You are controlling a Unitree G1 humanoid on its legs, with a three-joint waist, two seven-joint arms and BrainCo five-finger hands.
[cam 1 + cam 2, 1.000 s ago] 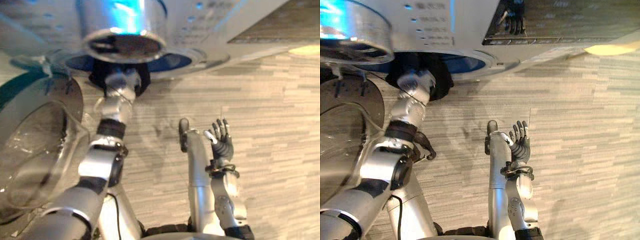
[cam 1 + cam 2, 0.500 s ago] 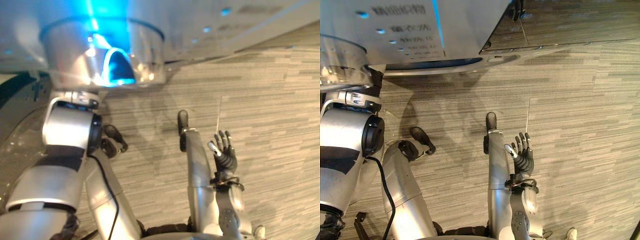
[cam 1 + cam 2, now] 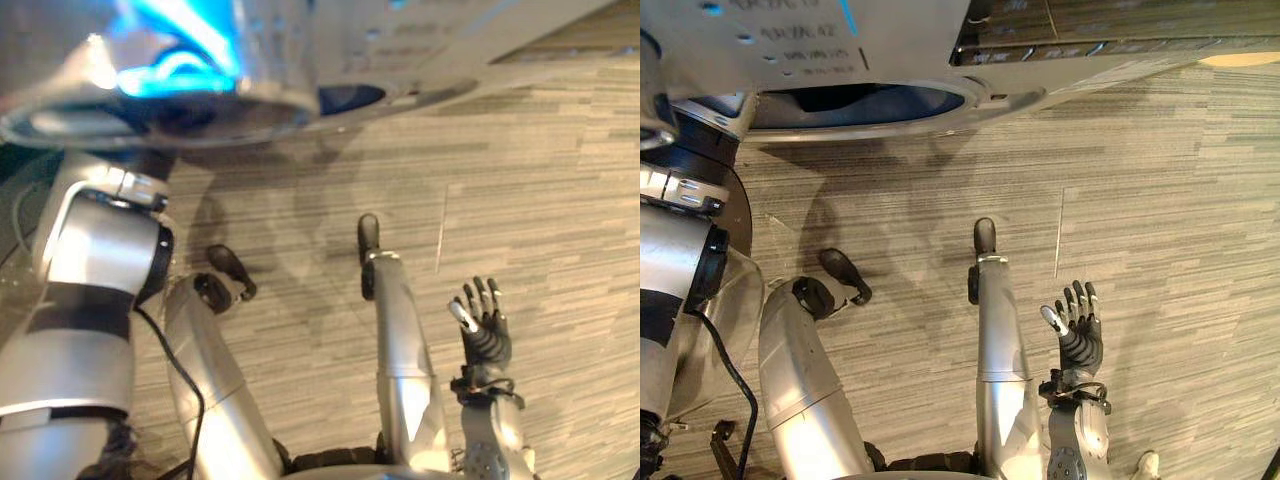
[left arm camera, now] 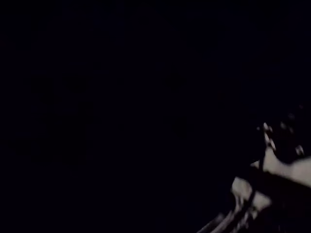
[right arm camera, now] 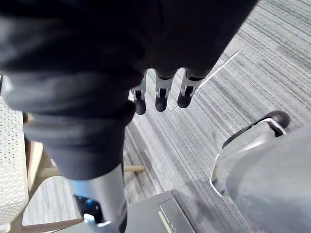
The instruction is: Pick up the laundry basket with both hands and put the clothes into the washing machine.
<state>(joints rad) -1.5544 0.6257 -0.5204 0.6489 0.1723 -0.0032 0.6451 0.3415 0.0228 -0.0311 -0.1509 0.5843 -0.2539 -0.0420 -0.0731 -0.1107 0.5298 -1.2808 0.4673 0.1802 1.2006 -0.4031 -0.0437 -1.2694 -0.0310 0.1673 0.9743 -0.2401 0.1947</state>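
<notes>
Right eye view: we log right hand [image 3: 1081,338] splayed, empty, above floor [image 3: 1170,200]; left arm [image 3: 100,260] reaches into washing machine [image 3: 890,40], grip unreadable.

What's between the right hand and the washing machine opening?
Only striped carpet with a thin pale seam line, in the right eye view; nothing lies on it between the open right hand and the washing machine.
</notes>
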